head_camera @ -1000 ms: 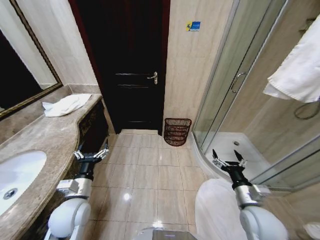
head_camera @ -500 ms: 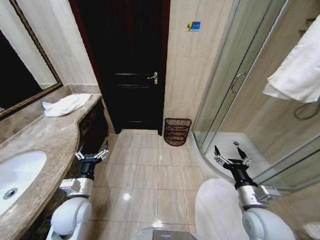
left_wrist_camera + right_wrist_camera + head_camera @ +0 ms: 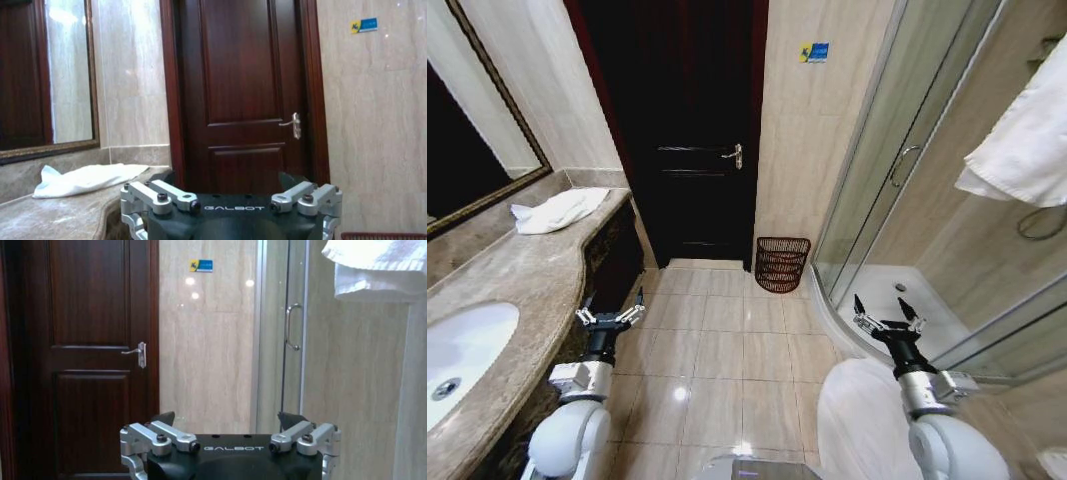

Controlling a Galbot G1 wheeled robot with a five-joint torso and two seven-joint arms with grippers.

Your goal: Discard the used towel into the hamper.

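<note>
On the far left, a crumpled white towel (image 3: 559, 210) lies at the back end of the marble counter (image 3: 517, 290), close under the mirror (image 3: 467, 150) and well beyond the sink (image 3: 462, 350) set into the counter's near part; the left wrist view shows it (image 3: 87, 179) resting bunched up on the counter top. The left gripper (image 3: 609, 312) is held level by the counter's front edge, higher than the counter top, its fingers spread apart and empty. Straight ahead stands the dark wooden door (image 3: 682, 130), and just to its right, on the floor against the beige wall, sits the hamper (image 3: 782, 263), upright with its mouth unobstructed. The right gripper (image 3: 885, 318) hovers near the glass shower enclosure (image 3: 897, 180), fingers likewise apart and holding nothing; another white towel hangs over the shower wall (image 3: 1022, 130). The pickup seems not yet begun. To do it well, the left arm should probably reach to the back end and pinch a thick fold of cloth so it lifts whole rather than trailing.
</note>
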